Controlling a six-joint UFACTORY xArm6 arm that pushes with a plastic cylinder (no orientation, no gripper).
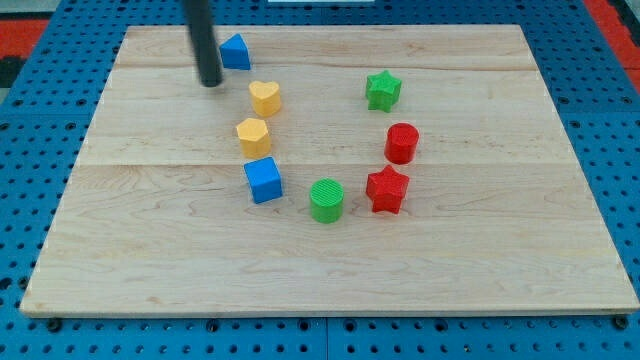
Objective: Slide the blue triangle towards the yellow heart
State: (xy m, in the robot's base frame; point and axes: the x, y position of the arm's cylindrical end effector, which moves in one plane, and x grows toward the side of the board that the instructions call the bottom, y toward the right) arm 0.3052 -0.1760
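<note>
Camera view shows you the blue triangle (235, 52) close to the bench's top edge, left of the middle, with the yellow heart (265, 97) a short way below it and a little toward the view's right. Your rod comes down from the view's top, and my tip (210, 84) rests on the bench (500, 250) just left of the triangle and slightly lower, roughly level with the upper part of the heart and apart from both. No hand is fitted to this arm, only the rod, so nothing is clasped or let go; the tip appears to touch no block.

What the coming move turns on is this: the heart lies below and slightly right of the triangle, so a push that keeps clear of it has to come from the triangle's left side. Your tip sits on the correct side for that, beside and below the block. In my judgement you need to bring it level with the triangle's left, up toward the top edge, and only then drive rightward. Little bench is left between the triangle and that edge.

Mind the neighbours too. A second yellow block (253, 134) sits just under the heart, and a blue cube (263, 180) below that, so a push straying downward could shove the whole column. The green star (382, 90), red cylinder (401, 143), red star (387, 189) and green cylinder (326, 200) lie well apart to the right
</note>
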